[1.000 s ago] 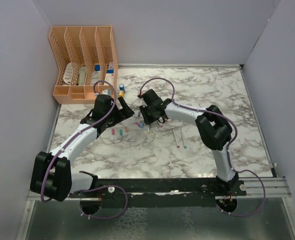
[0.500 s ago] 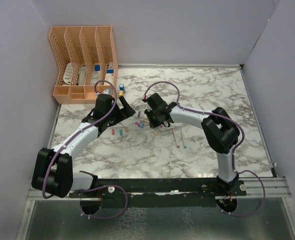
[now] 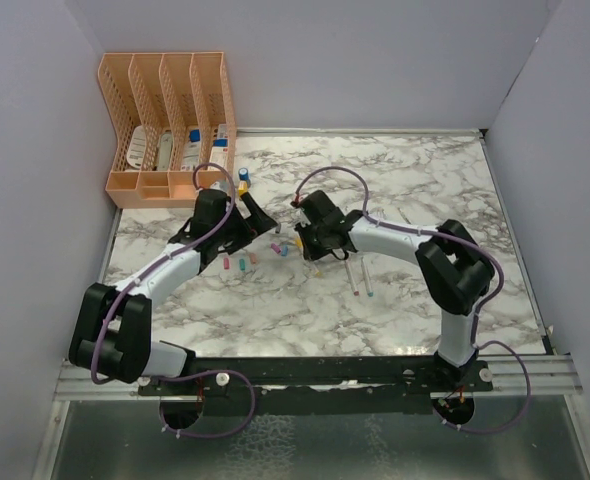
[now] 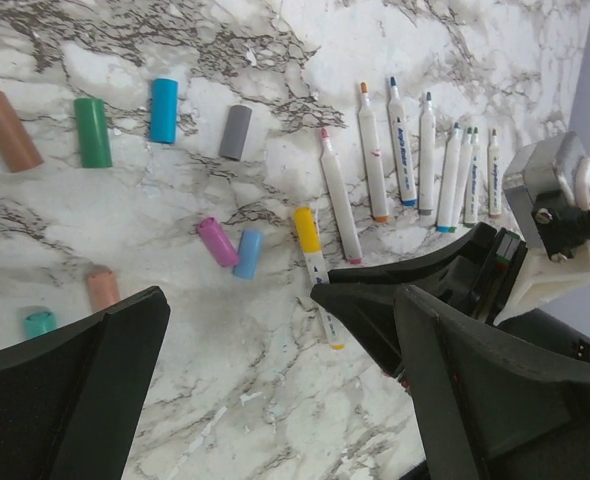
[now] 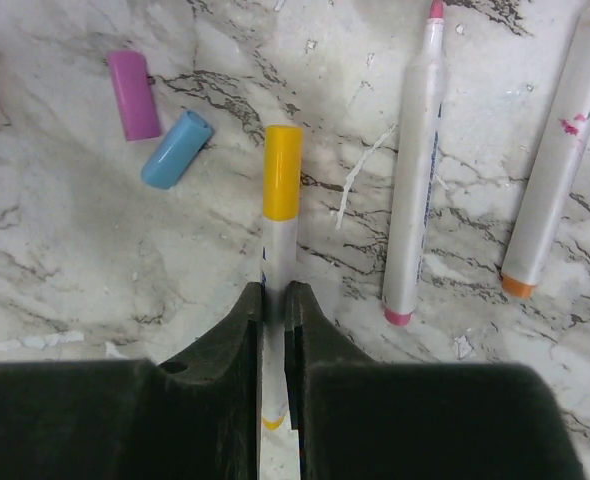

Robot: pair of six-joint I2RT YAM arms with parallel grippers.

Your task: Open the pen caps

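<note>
Marble table [image 3: 425,190]: right gripper [image 5: 274,300] clamped on white pen [image 5: 278,245] below yellow cap [image 5: 282,172], seemingly lying flat; left gripper [image 4: 237,295] spread wide, empty.

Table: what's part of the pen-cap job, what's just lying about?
Job: yellow-capped pen, clamped in the right gripper; loose caps; uncapped pens.
Lying about: orange file rack; small blue-and-yellow bottle.

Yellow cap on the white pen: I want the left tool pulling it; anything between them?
Nothing visible does. The open left tool hovers above the yellow plastic cap; the pink cap and light-blue cap lie apart beside it. The right tool clamps the white barrel.
</note>
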